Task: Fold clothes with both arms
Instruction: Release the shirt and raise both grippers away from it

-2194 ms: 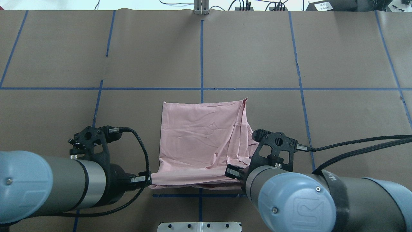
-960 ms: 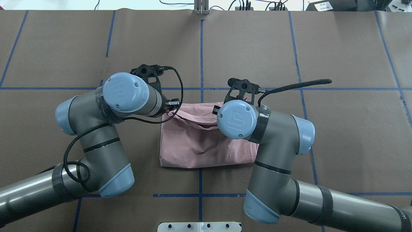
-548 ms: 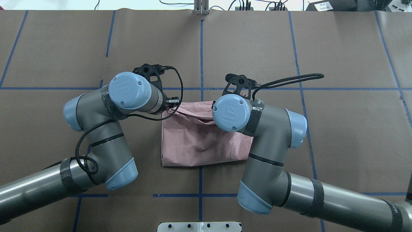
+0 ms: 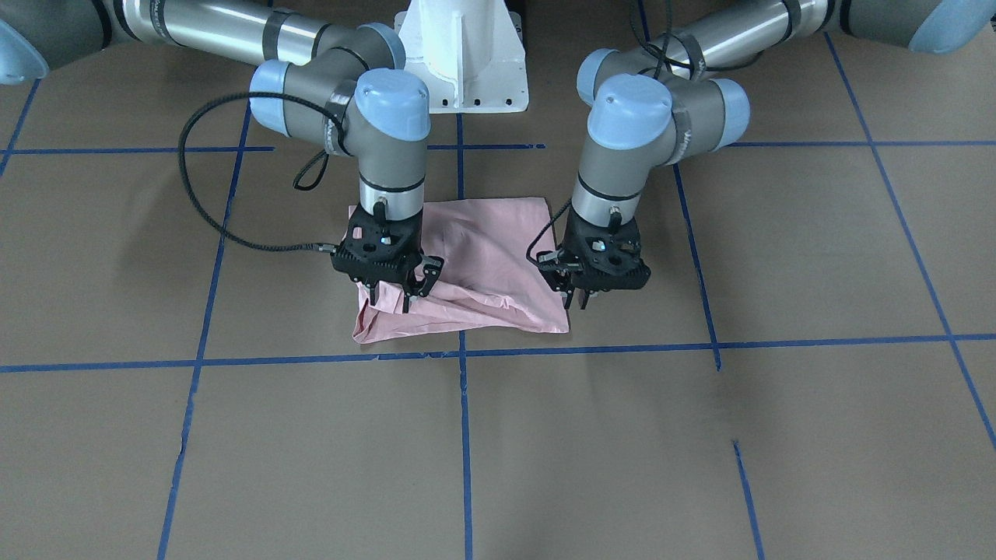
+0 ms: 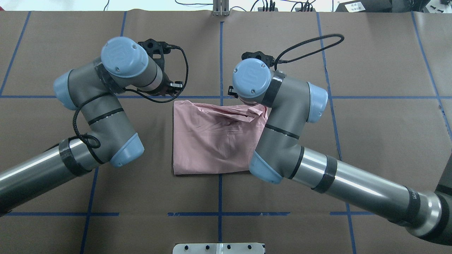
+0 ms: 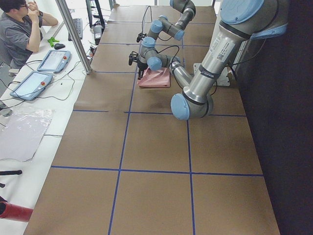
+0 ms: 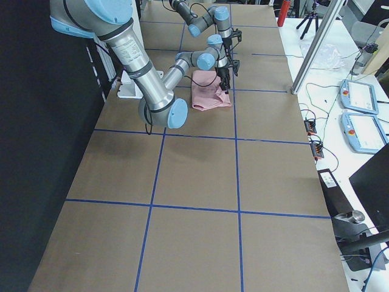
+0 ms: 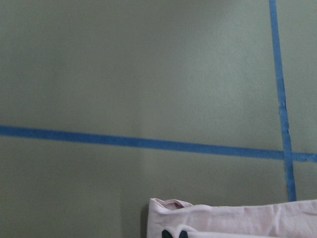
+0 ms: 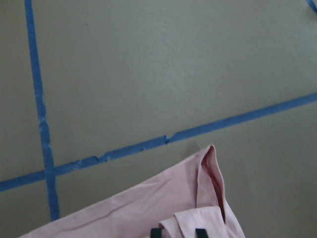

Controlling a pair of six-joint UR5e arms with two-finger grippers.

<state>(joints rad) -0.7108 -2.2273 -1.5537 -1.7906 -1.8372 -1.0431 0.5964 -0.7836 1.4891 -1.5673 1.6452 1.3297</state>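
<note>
front-facing view: the shirt lies folded on the tabletop, midway between the arms. its edge farthest from the robot is puffed, and one corner pokes out on the right arm's side. the right pincer hangs over that edge with jaws wide, tips at or just above the cloth. the left pincer hangs at the other corner, jaws narrow. neither seems to hold anything. a tip that close could snag the top layer if the arm swings sideways before rising, and drag the fold open.

overhead view: the shirt is a rough rectangle, flat near the robot but rumpled along the far edge, where the layers gape. both pincers are mostly hidden under the wrists. that loose ridge could spring back or slide, leaving the layers out of line. a later grasp there could catch only the upper layer.

left side view: the shirt is small and far off, and nothing can be judged of the pincers.

right side view: the same, a pink heap under the two wrists.

left wrist view: two dark fingertips sit close together at the bottom edge, over the shirt's corner. whether they brush it cannot be told.

right wrist view: the fingertips stand further apart, with a raised flap of cloth just beyond them. closing or dipping here would pinch that flap and spoil the fold.
</note>
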